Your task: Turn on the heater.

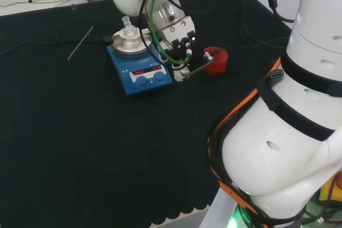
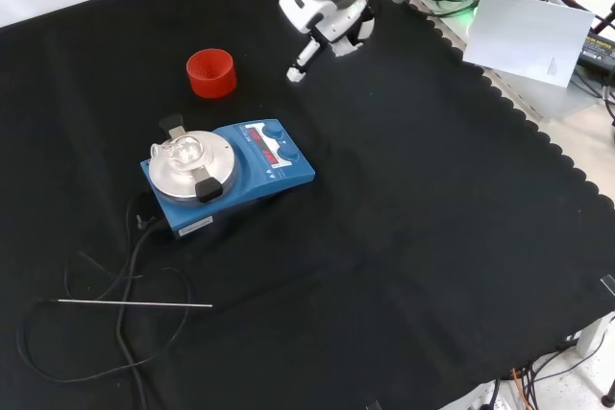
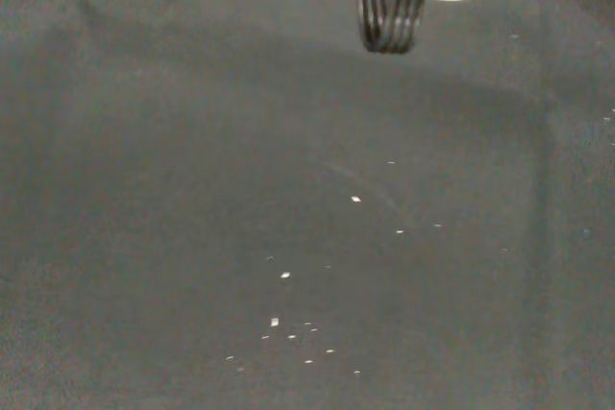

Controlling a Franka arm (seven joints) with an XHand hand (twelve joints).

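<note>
Here the black-cloth surface (image 2: 413, 237) carries the blue heater (image 2: 231, 175) mid-cloth, its lit panel turned toward the arm for reach. The hand (image 2: 322, 31) hovers apart beyond it, holding nothing, one finger extended to press. A red cup (image 2: 211, 72) stands near.

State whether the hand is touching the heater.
Apart. The front view shows bare black cloth between the hand, up near the red ring, and the blue heater.

heater (image 2: 245, 170) blue, silver top plate, red lit display | ring stand (image 2: 211, 72) red | cloth (image 2: 404, 237) black, scalloped edge | hand (image 1: 181, 52) black and white | rod (image 2: 135, 304) thin, silver
</note>
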